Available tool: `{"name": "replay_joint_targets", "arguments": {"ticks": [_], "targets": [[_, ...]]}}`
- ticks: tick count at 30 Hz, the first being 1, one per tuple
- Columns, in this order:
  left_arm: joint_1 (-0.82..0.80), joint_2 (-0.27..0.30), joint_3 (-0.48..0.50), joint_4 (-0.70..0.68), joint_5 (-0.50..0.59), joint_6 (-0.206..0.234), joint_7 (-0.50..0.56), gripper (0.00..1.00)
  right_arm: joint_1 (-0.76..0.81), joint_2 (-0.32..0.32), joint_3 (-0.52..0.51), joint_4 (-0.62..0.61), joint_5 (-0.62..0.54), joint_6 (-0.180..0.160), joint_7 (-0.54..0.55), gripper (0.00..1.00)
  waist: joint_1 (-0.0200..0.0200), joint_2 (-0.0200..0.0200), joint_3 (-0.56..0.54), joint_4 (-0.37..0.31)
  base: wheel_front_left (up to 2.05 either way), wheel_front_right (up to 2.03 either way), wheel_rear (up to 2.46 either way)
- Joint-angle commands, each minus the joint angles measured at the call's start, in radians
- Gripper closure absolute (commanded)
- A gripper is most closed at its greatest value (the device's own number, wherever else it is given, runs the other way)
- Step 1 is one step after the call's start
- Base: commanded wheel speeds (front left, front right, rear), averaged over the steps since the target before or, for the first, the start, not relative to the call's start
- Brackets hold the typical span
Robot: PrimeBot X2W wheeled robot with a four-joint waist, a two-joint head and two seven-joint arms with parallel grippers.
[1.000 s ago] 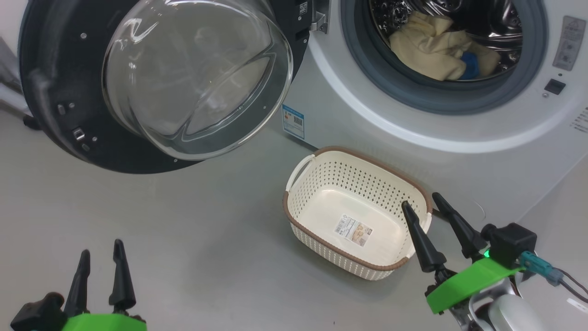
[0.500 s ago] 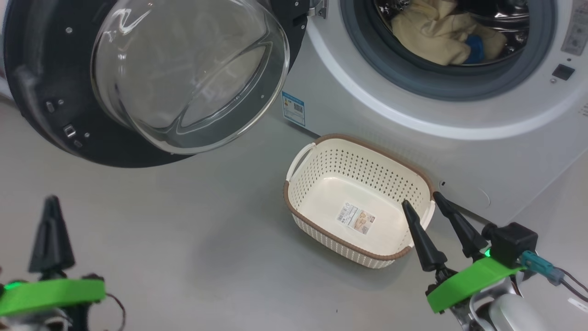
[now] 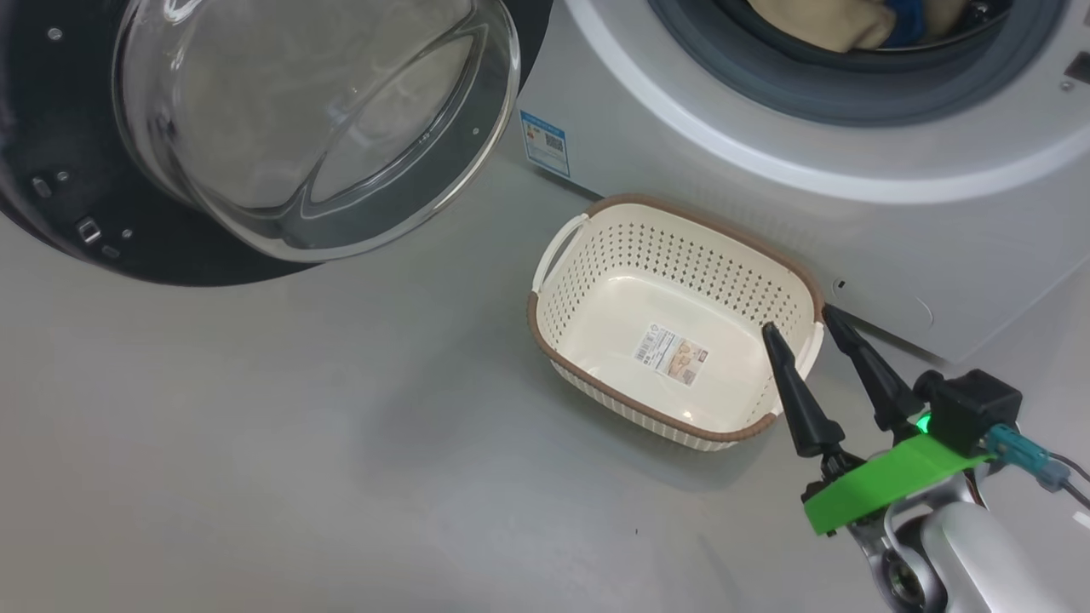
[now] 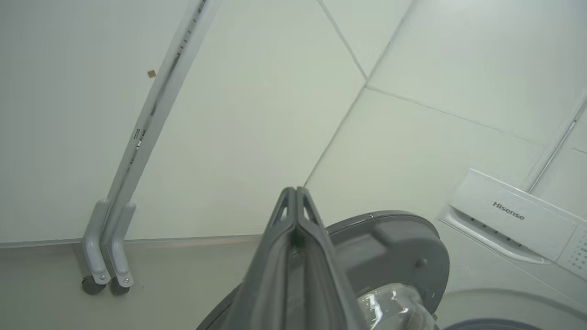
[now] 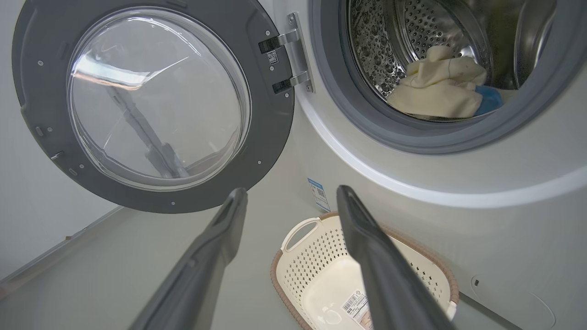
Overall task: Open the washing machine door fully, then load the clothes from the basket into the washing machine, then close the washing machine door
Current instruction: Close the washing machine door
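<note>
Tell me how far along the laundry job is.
Done: the washing machine door is wide open, the basket is empty, the clothes lie in the washing machine. In hand: nothing; the left gripper is shut empty, the right gripper open by the basket. Left: closing the door.

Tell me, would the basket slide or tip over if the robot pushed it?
It would probably slide: the basket is empty, holey plastic, so likely light, and the floor looks smooth. Tipping seems unlikely, since it sits wide and low. Its thin walls may flex if squeezed.
</note>
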Motion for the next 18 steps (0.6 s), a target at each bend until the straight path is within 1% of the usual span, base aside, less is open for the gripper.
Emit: {"name": "replay_joint_targets", "arguments": {"ticks": [1,2,4,6,11,16,18], "targets": [[-0.076,0.091,0.048,0.02,-0.069,0.0,0.033,1.0,-0.039,-0.013,0.013,-0.032,-0.008,0.002,-0.007,0.0,0.0,0.0,0.015,-0.002,0.0,0.0,0.0],[-0.108,0.117,0.048,0.056,-0.105,0.0,0.051,1.0,-0.043,-0.013,0.015,-0.031,-0.009,0.002,-0.007,0.0,0.0,0.0,0.022,-0.003,0.0,0.0,0.0],[-0.17,0.145,0.041,0.123,-0.187,0.0,0.102,1.0,-0.05,-0.015,0.018,-0.03,-0.01,0.002,-0.007,0.0,0.0,0.0,0.032,-0.004,0.0,0.0,0.0],[-0.229,0.177,0.036,0.198,-0.241,0.0,0.143,1.0,-0.057,-0.017,0.021,-0.031,-0.011,0.002,-0.007,0.0,0.0,0.0,0.046,-0.006,0.0,0.0,0.0],[-0.34,0.207,-0.021,0.322,-0.319,0.0,0.256,1.0,-0.069,-0.027,0.026,-0.034,-0.012,0.002,-0.007,0.0,0.0,0.0,0.074,-0.013,0.0,0.0,0.0],[-0.394,0.228,-0.079,0.375,-0.381,0.0,0.403,1.0,-0.082,-0.038,0.034,-0.039,-0.014,0.002,-0.007,0.0,0.0,0.0,0.102,-0.03,0.0,0.0,0.0],[-0.407,0.236,-0.083,0.395,-0.4,0.0,0.437,1.0,-0.086,-0.04,0.037,-0.042,-0.016,0.002,-0.007,0.0,0.0,0.0,0.114,-0.037,0.0,0.0,0.0]]}}
